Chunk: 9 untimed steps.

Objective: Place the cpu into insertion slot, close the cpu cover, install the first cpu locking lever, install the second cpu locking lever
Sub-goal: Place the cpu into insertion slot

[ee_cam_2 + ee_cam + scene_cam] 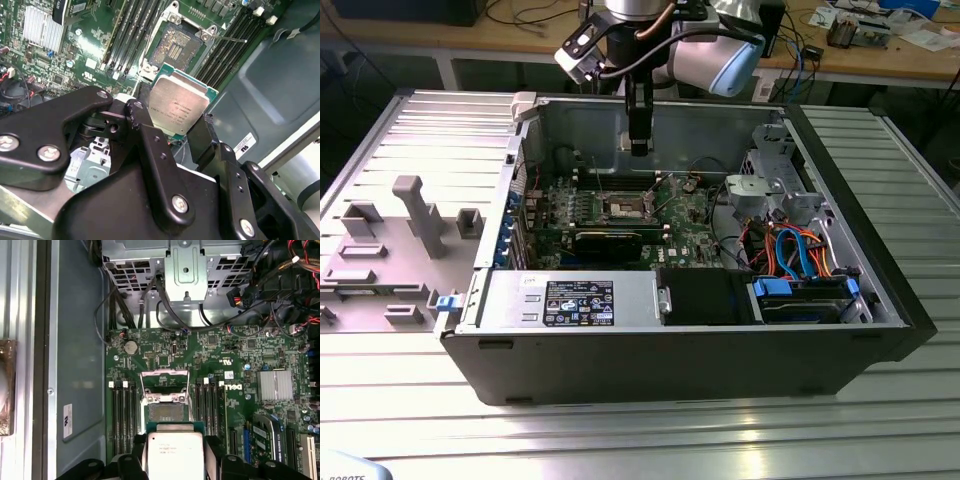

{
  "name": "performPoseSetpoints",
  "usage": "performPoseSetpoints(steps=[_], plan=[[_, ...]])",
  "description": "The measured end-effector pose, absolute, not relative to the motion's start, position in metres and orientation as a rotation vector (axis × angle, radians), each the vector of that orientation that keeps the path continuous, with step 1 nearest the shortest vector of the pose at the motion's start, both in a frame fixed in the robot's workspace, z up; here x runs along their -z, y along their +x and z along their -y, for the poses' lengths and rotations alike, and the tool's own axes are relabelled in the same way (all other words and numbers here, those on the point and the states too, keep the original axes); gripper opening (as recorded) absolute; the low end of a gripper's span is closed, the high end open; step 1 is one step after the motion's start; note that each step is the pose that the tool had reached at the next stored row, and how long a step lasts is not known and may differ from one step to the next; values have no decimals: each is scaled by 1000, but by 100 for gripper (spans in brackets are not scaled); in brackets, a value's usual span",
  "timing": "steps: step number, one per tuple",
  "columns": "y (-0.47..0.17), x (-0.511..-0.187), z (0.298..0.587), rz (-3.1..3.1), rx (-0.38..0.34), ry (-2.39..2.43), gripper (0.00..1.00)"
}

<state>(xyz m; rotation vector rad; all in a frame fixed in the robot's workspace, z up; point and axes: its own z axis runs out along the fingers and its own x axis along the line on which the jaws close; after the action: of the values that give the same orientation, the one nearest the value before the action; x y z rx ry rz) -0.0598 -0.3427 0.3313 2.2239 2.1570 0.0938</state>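
Cpu [178, 103] in end effector [638, 144], metal top upward

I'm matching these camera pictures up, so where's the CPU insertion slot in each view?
Exterior view: insertion slot mid-motherboard, under the jaws.
Second wrist view: just beyond the cpu held in the jaws.
First wrist view: likewise just beyond the cpu.
Shared landmark: black memory slots flanking it.

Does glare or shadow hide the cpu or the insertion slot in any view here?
No: exterior view, glare streaks on the metal table, insertion slot shaded inside the case but visible; second wrist view, soft sheen on the cpu held in the pincer; first wrist view, cpu top bright, slot evenly lit.
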Motion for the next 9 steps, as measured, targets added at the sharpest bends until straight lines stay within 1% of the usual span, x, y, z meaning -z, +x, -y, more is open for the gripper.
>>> performPoseSetpoints(steps=[9], plan=[[-60,-331,343,-2157,-93,2224,54]])
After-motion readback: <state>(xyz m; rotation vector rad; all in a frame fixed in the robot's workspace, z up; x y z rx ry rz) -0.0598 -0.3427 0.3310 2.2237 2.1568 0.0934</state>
